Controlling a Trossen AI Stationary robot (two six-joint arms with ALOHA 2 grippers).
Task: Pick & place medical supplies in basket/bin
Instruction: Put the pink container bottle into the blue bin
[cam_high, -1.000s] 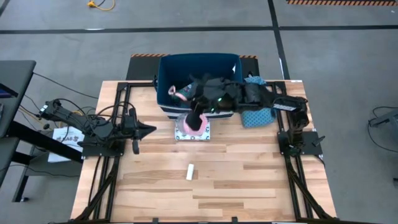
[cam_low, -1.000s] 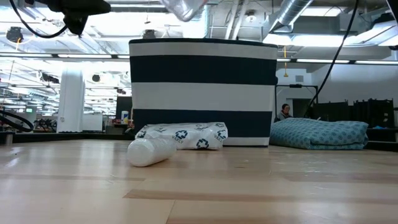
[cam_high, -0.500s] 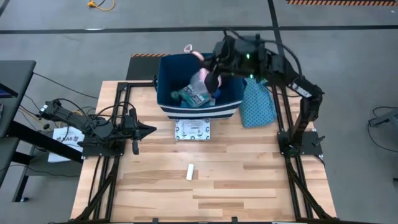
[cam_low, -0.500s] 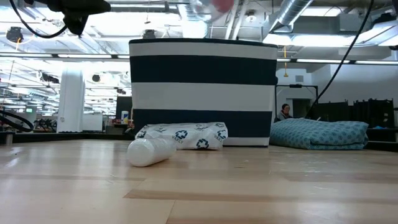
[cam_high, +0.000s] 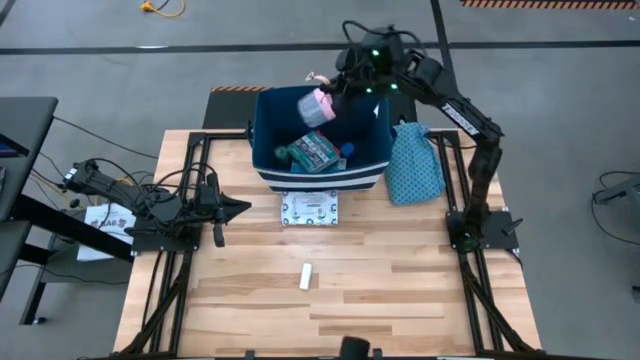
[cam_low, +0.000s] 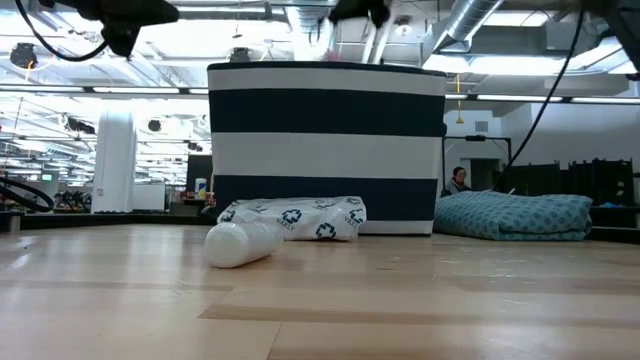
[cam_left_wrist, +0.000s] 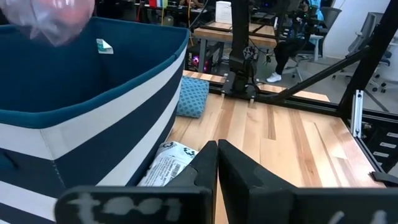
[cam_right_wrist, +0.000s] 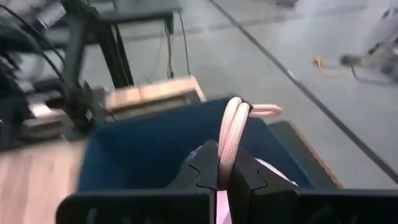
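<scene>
Pink looped cord of a clear-bagged pink item sits clamped in the right gripper's fingers, hanging above the dark navy white-striped fabric bin; left gripper hovers, fingers together, above the wooden surface.

Straight down from above in the high view, over the whole pale wooden table. Level from table-top height in the low view, close to the large navy-and-white striped soft-sided bin. Wrist views near that same bin, shared by all four.
</scene>
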